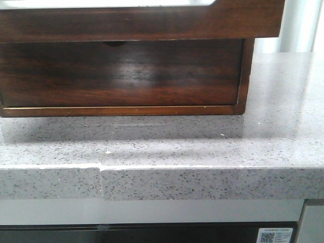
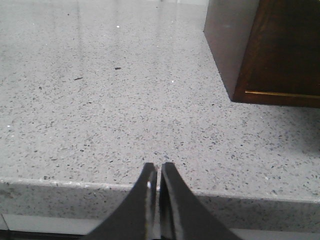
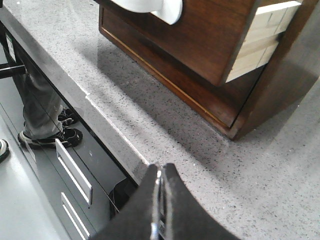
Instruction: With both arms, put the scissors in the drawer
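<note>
You've got the wide dark-brown glossy wood drawer (image 1: pixel 142 23) pulled out over the speckled grey stone counter (image 1: pixel 202 147); L gripper (image 2: pixel 159 172) & R gripper (image 3: pixel 161 175) both clenched, empty.

Speckled grey stone countertop (image 1: pixel 202 147) is lying under wooden box; black-sneakered feet (image 3: pixel 47 135) are standing at 9 o'clock.

The drawer (image 1: pixel 142 20) ran off the front view's top edge, its inside hidden. The wooden box (image 2: pixel 270 50) was cropped in the left wrist view. Shoes (image 3: pixel 50 135) below the worktop's front edge were fairly sharp.
</note>
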